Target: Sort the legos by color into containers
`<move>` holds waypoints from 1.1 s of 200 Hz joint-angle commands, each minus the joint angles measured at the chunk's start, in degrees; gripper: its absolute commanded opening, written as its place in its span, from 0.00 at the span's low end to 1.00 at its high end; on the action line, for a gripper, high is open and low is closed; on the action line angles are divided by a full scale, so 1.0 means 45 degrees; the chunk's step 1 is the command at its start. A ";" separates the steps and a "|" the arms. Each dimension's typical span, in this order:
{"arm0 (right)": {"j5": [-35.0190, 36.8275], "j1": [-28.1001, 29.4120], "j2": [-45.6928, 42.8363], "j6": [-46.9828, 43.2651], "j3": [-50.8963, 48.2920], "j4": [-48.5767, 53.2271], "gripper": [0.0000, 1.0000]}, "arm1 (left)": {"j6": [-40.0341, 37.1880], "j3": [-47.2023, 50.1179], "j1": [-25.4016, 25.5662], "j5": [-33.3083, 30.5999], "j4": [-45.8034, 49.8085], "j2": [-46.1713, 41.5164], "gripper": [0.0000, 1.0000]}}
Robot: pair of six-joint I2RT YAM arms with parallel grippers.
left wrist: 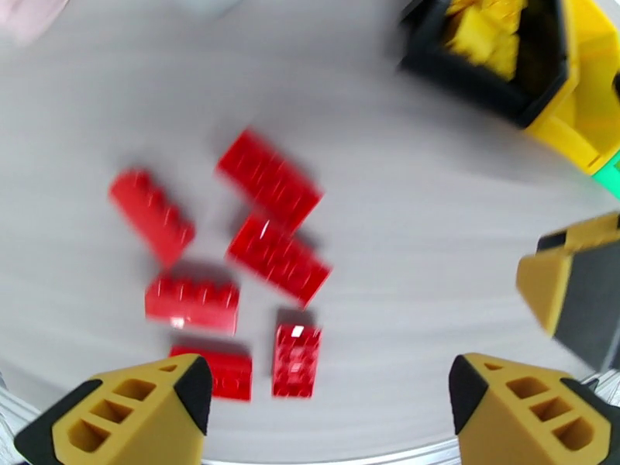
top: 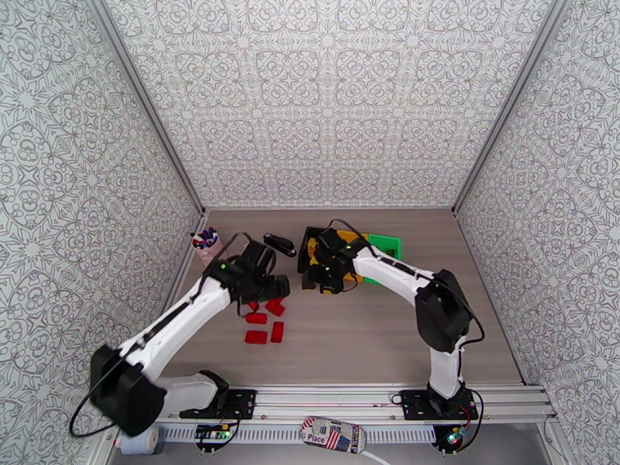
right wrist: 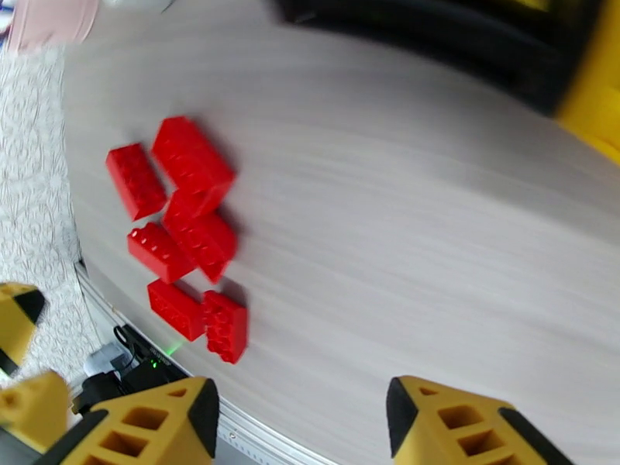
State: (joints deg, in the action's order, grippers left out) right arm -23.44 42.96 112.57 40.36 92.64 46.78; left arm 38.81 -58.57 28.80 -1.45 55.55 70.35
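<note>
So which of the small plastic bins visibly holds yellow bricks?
The black rectangular plastic bin, beside the yellow plastic bin: yellow studded bricks lie inside it.

Twin white-and-black arms (top: 174, 323)
White shells, black joints, cables; left end effector (left wrist: 329, 385) and right end effector (right wrist: 301, 401) have yellow, black-tipped fingers (left wrist: 124, 416).

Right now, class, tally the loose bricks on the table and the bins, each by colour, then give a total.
Red bricks: 6
Black bin: 1
Yellow bin: 1
Green bin: 1
Total: 9
</note>
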 commanded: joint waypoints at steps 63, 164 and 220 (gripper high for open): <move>-0.0096 0.0883 -0.0551 -0.0373 -0.1143 0.0306 0.65 | 0.4166 0.3033 0.3104 -0.0876 0.0703 -0.2387 0.87; 0.0425 0.0689 -0.2726 0.0093 -0.4310 -0.0190 0.66 | 0.5637 0.5443 0.4773 -0.0596 -0.1854 -0.0928 0.90; 0.0531 0.0575 -0.2909 0.0181 -0.4199 0.0012 0.66 | 0.4189 0.5453 0.3574 -0.0140 -0.3351 0.0435 0.90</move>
State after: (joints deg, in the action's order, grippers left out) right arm -22.48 46.02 101.21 40.56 73.87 46.78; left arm 61.49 -33.63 47.24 -3.92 45.04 69.80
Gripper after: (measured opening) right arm 0.662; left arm 0.904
